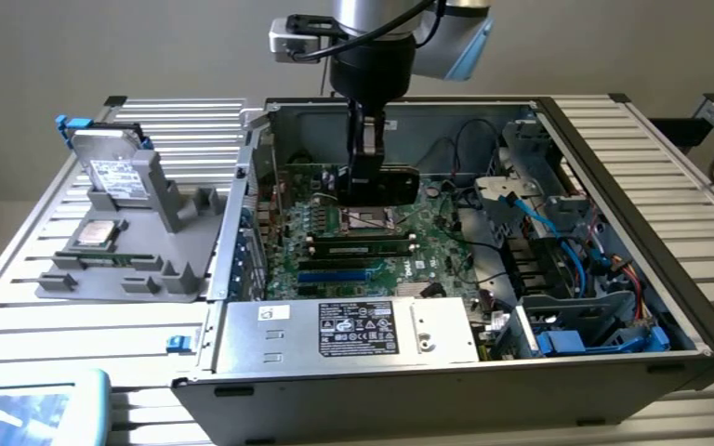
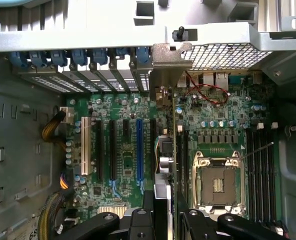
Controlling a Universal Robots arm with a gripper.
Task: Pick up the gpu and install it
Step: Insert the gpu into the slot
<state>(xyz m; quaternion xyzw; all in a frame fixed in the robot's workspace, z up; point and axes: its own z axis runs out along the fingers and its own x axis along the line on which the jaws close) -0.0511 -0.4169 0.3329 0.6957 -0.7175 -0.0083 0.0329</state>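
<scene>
The arm reaches down from the upper middle of the exterior view into an open computer case, which lies on its side on a slatted metal desk. The jaws are clenched on the gpu, gripping its upper edge. It hangs upright as a black card over the green motherboard, just above the processor socket in the centre of the frame. Whether its lower edge touches the board cannot be told.

In the wrist view the gpu is seen edge-on. Its silver end bracket stands against the rear wall of the case, in line with the row of slot covers. The thin card runs back from the bracket between the blue slot and the empty processor socket, over the motherboard.

At the lower middle of the exterior view, a silver power supply with a black label sits inside the case. Blue cables run along the exterior view's right side of the case. At the exterior view's left, a grey holder stands on the desk. One hard drive is propped upright in it and a processor chip lies flat.
</scene>
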